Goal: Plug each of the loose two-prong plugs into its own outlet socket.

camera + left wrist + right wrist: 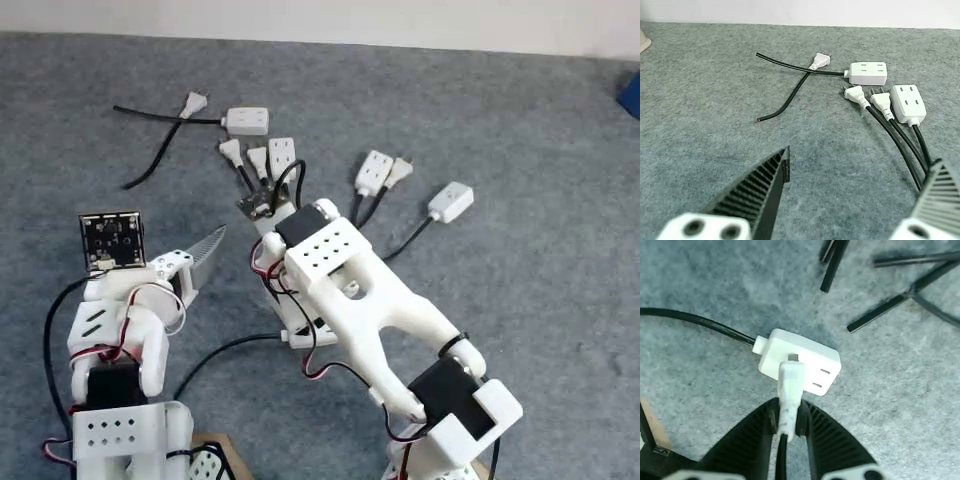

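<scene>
High view first, biggest stuff: grey carpet (pixel 520 130), the right arm (pixel 370 300) sprawled across the middle, and the left arm (pixel 120 340) at the near left corner. The right arm's bulk hides what's under it, so we go to the wrist cams for that.

Right wrist view: the right gripper (pixel 788 412) is clamped on the held plug (pixel 790 385). The plug's tip sits right at the face of the near socket (pixel 802 362), which lies flat on the carpet. One pair of slots shows beside the plug. We can't tell whether the prongs are actually in the other pair, because the plug body covers them.

Left wrist view: the left gripper (pixel 862 156) hangs over the carpet with its jaws spread wide. Ahead of it are the far socket (pixel 868 73) and the middle socket (pixel 908 103), both with their slots facing up. The first plug (pixel 856 94) and second plug (pixel 881 101) lie just beside the middle socket, loose on the carpet. The lone plug (pixel 821 60) lies near the far socket, and their cords cross.

High view adds a bit more off to the right: the right socket (pixel 372 170) with the right plug (pixel 399 170) touching or nearly touching it, and the end socket (pixel 450 200) on its own.
</scene>
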